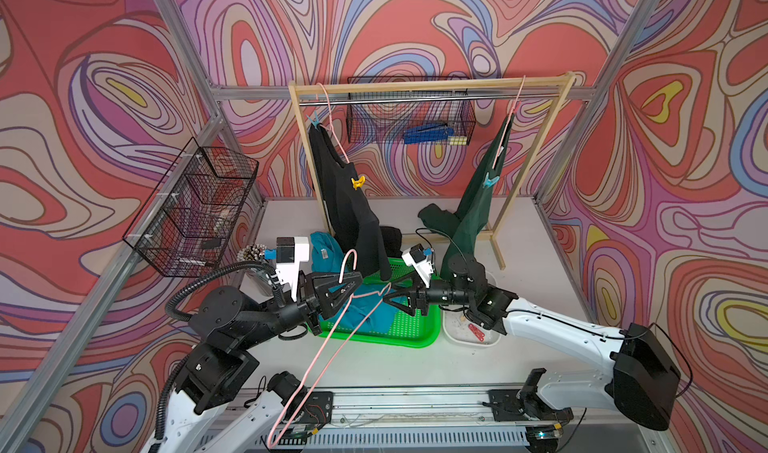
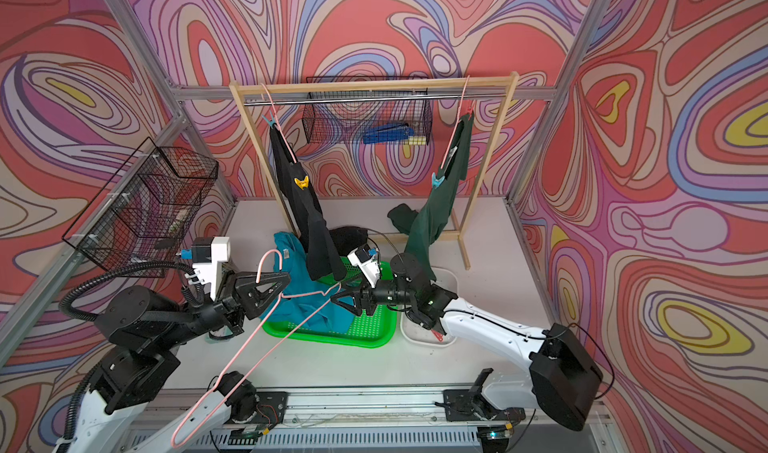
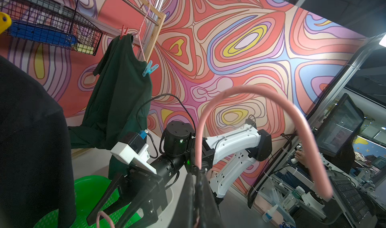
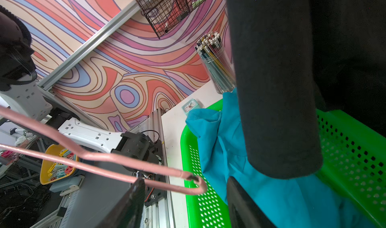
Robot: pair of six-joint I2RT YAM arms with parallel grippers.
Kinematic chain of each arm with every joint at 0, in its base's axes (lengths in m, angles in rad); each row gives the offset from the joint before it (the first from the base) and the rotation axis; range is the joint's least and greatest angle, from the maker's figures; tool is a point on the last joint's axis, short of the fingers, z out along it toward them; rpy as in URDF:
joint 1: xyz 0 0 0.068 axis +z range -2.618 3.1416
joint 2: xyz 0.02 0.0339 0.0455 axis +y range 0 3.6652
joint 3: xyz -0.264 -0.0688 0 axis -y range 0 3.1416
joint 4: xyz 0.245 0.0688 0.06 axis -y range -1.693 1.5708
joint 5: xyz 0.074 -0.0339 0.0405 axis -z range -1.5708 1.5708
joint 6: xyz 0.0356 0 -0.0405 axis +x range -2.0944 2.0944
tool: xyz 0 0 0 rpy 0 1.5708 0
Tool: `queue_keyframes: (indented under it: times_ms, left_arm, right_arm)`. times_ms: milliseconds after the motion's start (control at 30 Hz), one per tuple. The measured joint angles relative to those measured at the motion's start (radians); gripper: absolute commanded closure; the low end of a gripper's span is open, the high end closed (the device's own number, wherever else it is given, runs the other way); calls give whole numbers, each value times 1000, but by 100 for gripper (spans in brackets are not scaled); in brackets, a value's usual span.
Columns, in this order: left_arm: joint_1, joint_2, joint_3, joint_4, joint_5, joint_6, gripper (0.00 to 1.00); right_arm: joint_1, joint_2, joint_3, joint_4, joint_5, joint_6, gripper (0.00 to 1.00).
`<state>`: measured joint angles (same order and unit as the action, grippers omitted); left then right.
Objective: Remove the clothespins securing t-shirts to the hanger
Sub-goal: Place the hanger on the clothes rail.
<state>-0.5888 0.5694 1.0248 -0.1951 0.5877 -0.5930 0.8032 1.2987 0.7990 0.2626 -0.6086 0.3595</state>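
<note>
Pink wire hanger [image 1: 328, 338] gripped by the left of two outstretched arms.
The left gripper [image 1: 353, 284] is clamped at the base of its hook, while the right gripper [image 1: 388, 292] has its jaws apart around the hanger's corner. The turquoise t-shirt [image 1: 374, 314] lies in a green tray [image 1: 415, 334]. The black t-shirt [image 1: 353, 214] and the dark green t-shirt [image 1: 473, 218] hang from a wooden rack [image 1: 432, 84], with a yellow clothespin [image 1: 357, 182] on the black one. The white table [image 1: 532, 272] has swirl-patterned walls around it.

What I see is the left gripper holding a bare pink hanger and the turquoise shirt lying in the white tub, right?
Not the white tub: both top views show the turquoise shirt lying in the green tray. The left gripper does hold the bare pink hanger.
</note>
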Motion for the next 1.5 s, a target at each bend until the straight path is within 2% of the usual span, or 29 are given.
queue_keyframes:
  times_ms: [333,433,633,733,800,1100,1200,1267,1367,1500]
  left_arm:
    - [0,0,-5,20,22,-31,100]
    - [0,0,-5,26,25,-38,100]
    - [0,0,-7,39,27,-52,100]
    - [0,0,-11,58,35,-66,100]
    - [0,0,-12,77,39,-79,100]
    - [2,1,-15,103,35,-101,98]
    - [2,-2,-15,100,3,-92,77]
    - [2,-8,-15,75,-37,-80,56]
    - [2,-19,-11,23,-108,-46,30]
    - [2,-18,19,-69,-201,6,12]
  right_arm:
    - [0,0,0,42,1,0,43]
    - [-3,1,0,45,0,0,48]
    - [-4,7,0,64,-5,-1,70]
    - [-4,7,0,68,-10,2,90]
    - [-7,7,-5,76,-10,3,100]
    - [-8,-10,-28,118,-3,25,100]
    - [-9,-46,-41,88,23,27,100]
    - [-9,-82,-45,51,44,26,100]
    - [-8,-165,-54,-40,89,14,100]
    - [-6,-300,-71,-171,162,0,100]
